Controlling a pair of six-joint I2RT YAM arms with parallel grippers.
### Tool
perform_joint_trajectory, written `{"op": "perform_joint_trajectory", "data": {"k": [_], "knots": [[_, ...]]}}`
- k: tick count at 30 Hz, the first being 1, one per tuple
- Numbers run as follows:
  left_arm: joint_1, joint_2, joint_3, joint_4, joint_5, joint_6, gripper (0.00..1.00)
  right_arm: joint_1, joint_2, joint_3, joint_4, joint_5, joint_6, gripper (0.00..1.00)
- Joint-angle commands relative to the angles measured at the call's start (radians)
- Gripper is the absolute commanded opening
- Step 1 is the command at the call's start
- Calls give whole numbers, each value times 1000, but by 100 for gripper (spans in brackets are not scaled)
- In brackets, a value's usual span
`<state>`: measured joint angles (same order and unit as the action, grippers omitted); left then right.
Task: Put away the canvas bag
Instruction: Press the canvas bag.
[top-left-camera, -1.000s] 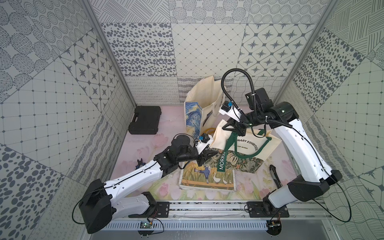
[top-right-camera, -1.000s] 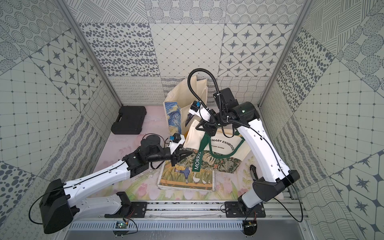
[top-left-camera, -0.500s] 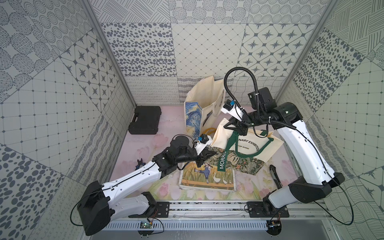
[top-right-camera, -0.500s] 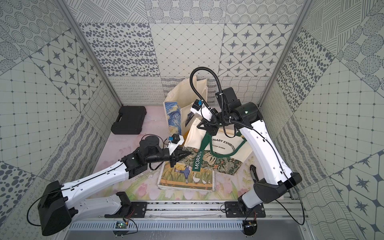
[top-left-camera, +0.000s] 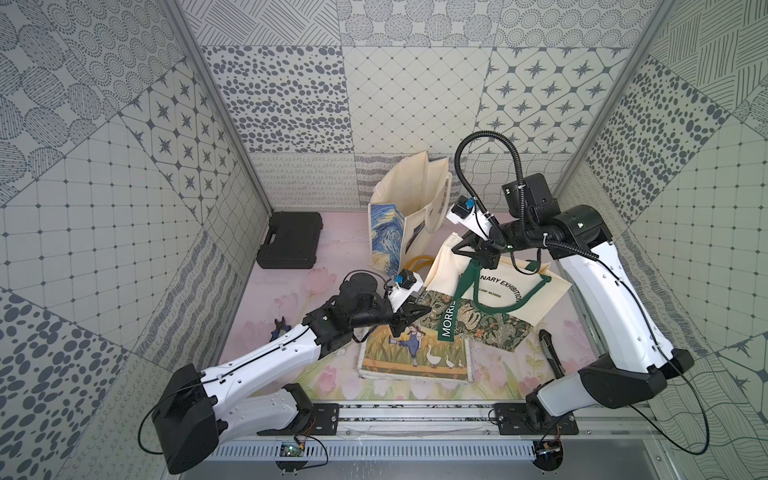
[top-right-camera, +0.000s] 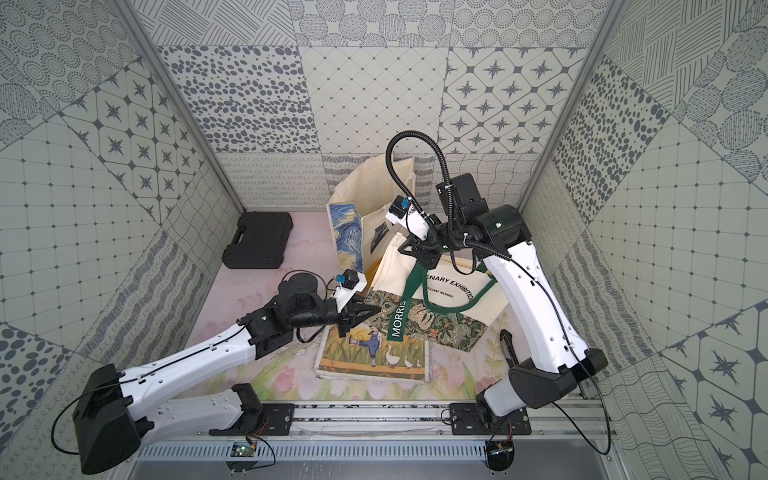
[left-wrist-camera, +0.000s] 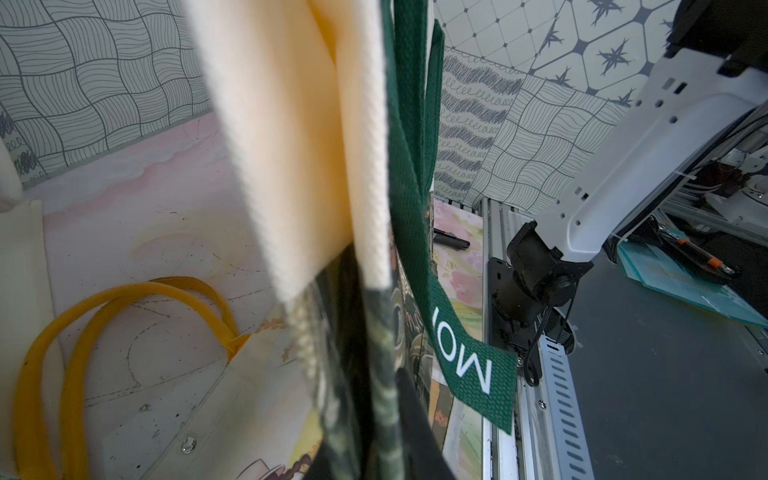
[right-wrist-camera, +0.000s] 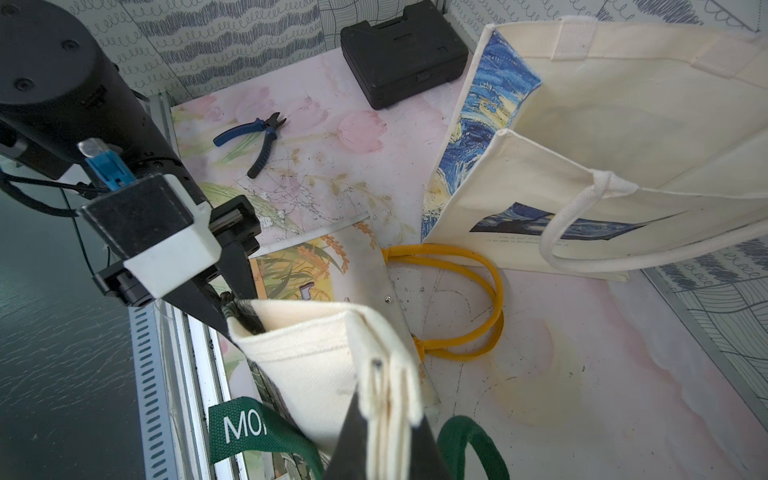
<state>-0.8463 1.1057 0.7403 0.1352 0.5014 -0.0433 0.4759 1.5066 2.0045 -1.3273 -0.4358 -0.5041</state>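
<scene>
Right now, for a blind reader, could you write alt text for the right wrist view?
The right gripper pinches the folded top edge of a cream canvas bag with green straps, while the left gripper closes in on its other corner. Behind stands an open painted tote, with a black case and blue pliers farther off.

black case (top-left-camera: 289, 240) near back corner, blue-handled pliers (right-wrist-camera: 268, 132) apart.
</scene>
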Motion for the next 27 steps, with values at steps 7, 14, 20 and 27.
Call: {"op": "perform_joint_trajectory", "data": {"k": [7, 14, 20, 27], "knots": [[0, 25, 2, -252, 206, -1, 22, -50, -65, 61, 261, 138, 3, 0], [2, 60, 38, -308, 200, -3, 0, -59, -75, 50, 264, 155, 1, 0], [1, 98, 66, -329, 216, -1, 27, -63, -83, 36, 268, 150, 2, 0], [0, 106, 74, -315, 225, 5, 19, -65, -91, 16, 270, 105, 3, 0]]}}
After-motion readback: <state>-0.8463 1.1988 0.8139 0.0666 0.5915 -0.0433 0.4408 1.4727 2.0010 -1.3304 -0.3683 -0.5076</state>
